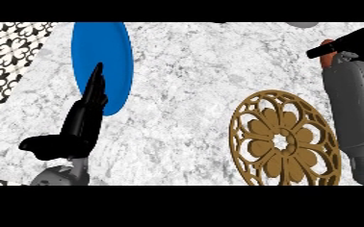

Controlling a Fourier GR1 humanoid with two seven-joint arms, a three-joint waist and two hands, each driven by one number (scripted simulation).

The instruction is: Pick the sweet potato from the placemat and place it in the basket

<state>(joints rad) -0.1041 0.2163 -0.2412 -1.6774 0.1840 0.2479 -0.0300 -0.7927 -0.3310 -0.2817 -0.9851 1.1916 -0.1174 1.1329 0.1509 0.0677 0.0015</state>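
Only small reddish-brown parts of the sweet potato [326, 60] show at the far right edge, behind the black fingers of my right hand [340, 45], which curls round it. The grey right forearm runs down the right edge below it. The placemat [242, 133], a round brown piece with a flower-shaped lattice, lies at the lower right, below and left of that hand. My left hand [82, 120] rests at the lower left with straight fingers pointing up, their tips over a blue plate [107, 48]. No placemat shows under the sweet potato.
The counter [185, 77] is grey-white marble. A black-and-white patterned surface [18, 48] fills the upper left corner. A grey rounded object [304, 24] is cut off by the top edge at the right.
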